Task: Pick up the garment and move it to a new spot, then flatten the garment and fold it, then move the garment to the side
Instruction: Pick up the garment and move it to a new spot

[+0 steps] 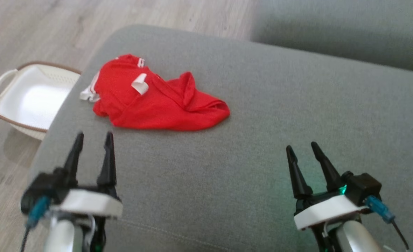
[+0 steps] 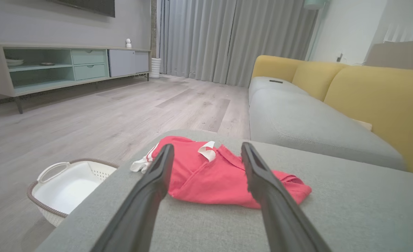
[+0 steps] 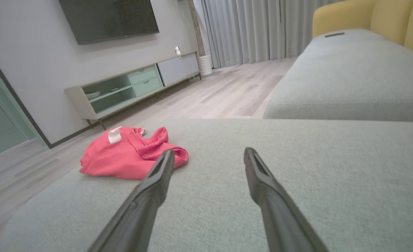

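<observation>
we see the left gripper [image 1: 94, 135] smeared with blur in the head view, and its arm runs off the bottom edge. the basket [image 1: 28, 98] on the floor is partly hidden behind the rim of the grey cushion [image 1: 227, 157]. in the left wrist view the fingers [image 2: 155, 178] cover two strips of the red garment [image 2: 206, 178]. it lies crumpled, so we cannot tell which side faces up. its white tag [image 1: 140, 84] is too small to read. a small dark thing [image 2: 275, 81] on the far sofa seat is too small to name, as is the white object [image 2: 128, 43] on the cabinet. the top edge cuts off the dark screen [image 3: 108, 19].
</observation>
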You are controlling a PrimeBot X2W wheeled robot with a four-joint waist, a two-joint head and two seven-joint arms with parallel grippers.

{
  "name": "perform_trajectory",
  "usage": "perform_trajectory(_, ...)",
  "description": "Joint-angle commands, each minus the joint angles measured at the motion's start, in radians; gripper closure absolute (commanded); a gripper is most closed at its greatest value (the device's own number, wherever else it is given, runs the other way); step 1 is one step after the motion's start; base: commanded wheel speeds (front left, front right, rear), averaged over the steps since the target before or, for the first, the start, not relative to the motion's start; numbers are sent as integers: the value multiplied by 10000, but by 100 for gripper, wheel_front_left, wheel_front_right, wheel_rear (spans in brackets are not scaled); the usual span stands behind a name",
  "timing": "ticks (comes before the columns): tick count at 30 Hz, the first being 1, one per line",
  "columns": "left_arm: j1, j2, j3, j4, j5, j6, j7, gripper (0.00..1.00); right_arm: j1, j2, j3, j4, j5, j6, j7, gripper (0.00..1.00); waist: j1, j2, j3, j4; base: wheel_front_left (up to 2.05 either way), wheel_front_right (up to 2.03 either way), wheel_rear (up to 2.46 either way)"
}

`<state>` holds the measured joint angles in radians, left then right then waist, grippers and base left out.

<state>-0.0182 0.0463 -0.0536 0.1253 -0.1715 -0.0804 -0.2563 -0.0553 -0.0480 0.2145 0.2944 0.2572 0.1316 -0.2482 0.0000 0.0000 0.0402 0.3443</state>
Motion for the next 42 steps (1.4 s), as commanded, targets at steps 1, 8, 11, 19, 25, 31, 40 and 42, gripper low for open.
perform_trajectory(1, -1006, 158, 423, -136, 169, -90, -55, 0, -618, -22, 104, -347, -148, -9, -135, 0, 0, 0, 439, -174, 0, 0, 0)
perform_trajectory(8, -3359, 1352, -157, 2201, 514, -434, 197, 0, -1094, -22, -411, -641, -770, -9, -135, 0, 0, 0, 1754, -613, 0, 0, 0)
perform_trajectory(11, -4582, 1927, -760, 3375, 329, -488, 936, 0, -1292, -28, -660, -799, -1016, -9, -97, 0, 0, 0, 2217, -815, 0, 0, 0)
perform_trajectory(19, -6901, 3458, -3795, 5186, -1965, -500, 2559, 0, -1697, -108, -949, -1186, -1231, -9, 43, 0, 0, 0, 3065, -1447, 0, 0, 0)
perform_trajectory(25, -7715, 4119, -5136, 6203, -3347, -501, 3627, 0, -1749, -127, -924, -1302, -1263, -9, 65, 0, 0, 0, 3342, -1769, 0, 0, 0)
perform_trajectory(31, -8007, 4411, -6252, 6604, -4483, -501, 4052, 100, -1760, -164, -925, -1325, -1284, -9, 70, 0, 0, 0, 3350, -1958, 0, 0, 0)
perform_trajectory(40, -8289, 4665, -6671, 6804, -4839, -502, 1746, 100, -1673, -121, -849, -1142, -1207, -9, 32, 0, 0, 0, 2829, -2107, 0, 0, 0)
perform_trajectory(42, -8364, 4583, -6585, 6883, -4866, -502, 967, 100, -1652, -105, -828, -1081, -1165, -9, 13, 0, 0, 0, 2629, -2164, 0, 0, 0)
